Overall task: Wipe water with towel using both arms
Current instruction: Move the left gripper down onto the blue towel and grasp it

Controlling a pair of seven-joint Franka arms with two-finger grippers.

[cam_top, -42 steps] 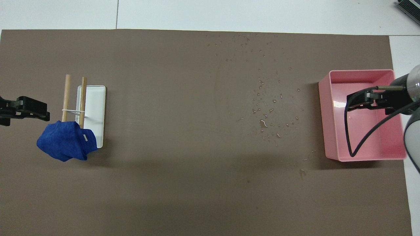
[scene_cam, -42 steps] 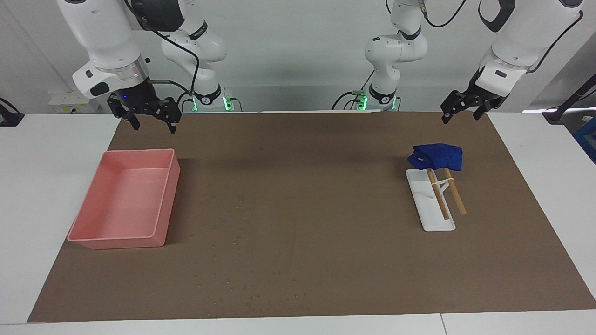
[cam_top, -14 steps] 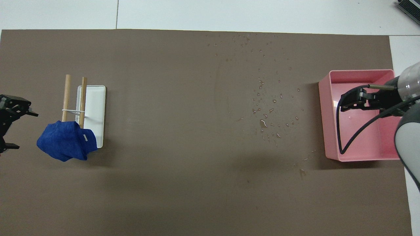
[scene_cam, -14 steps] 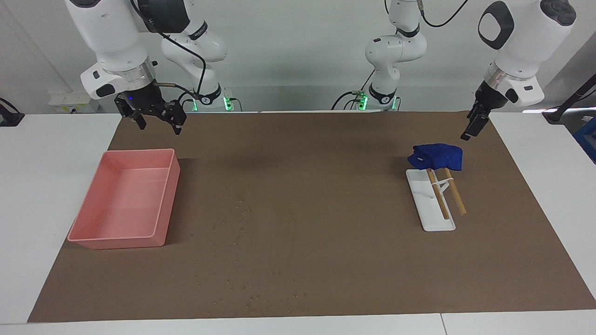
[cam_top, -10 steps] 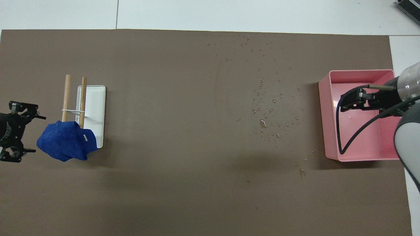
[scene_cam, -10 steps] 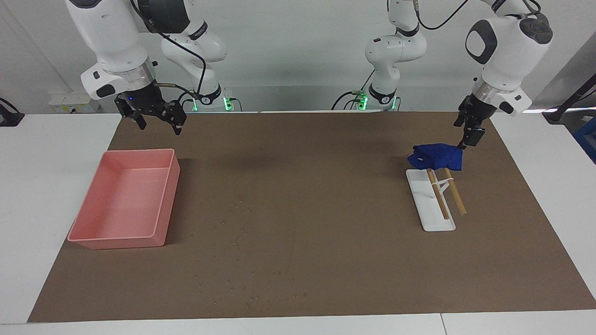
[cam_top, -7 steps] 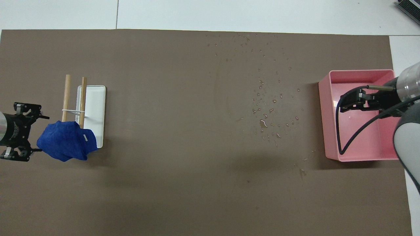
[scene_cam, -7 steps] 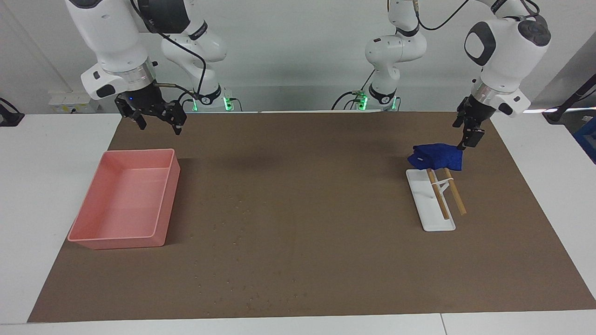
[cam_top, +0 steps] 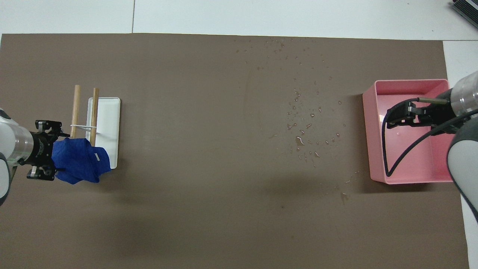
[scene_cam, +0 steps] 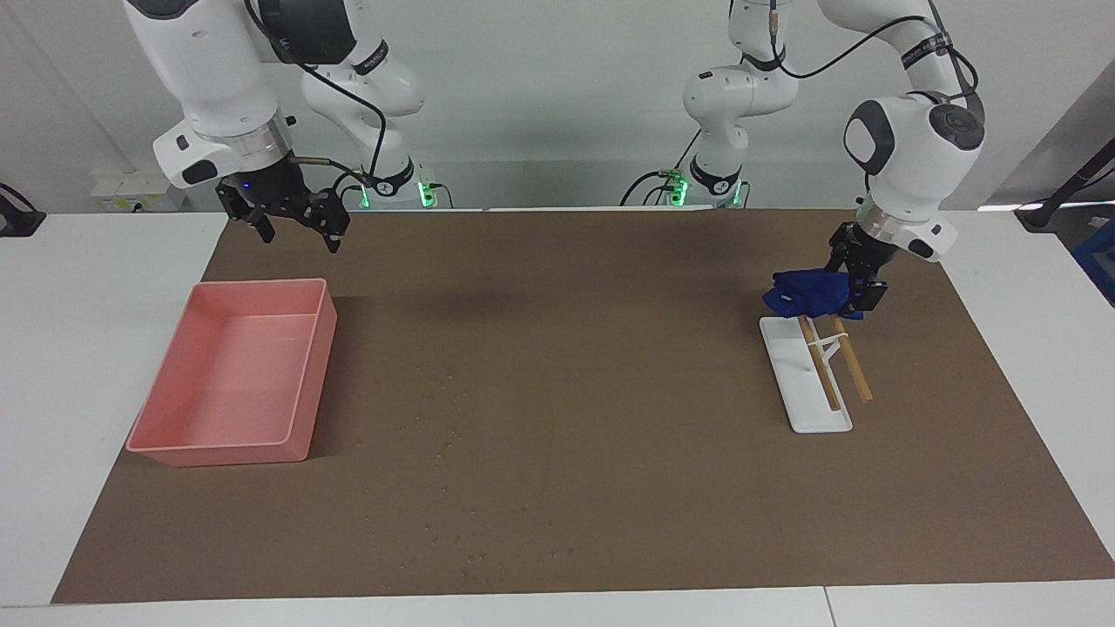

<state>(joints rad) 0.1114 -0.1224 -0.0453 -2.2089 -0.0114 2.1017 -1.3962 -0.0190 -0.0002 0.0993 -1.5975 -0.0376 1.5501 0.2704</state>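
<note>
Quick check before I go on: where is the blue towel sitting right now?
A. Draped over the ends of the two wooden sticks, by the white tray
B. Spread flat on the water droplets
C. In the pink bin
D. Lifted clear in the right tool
A. The towel hangs bunched over the robot-side ends of the wooden sticks at the white tray, with the left tool open around its edge.

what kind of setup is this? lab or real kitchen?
Most likely a robotics lab bench, not a kitchen: two white arms fixed at one table edge, a brown mat over the white table, and staged props only: pink bin, blue towel, white tray, sprinkled water.
</note>
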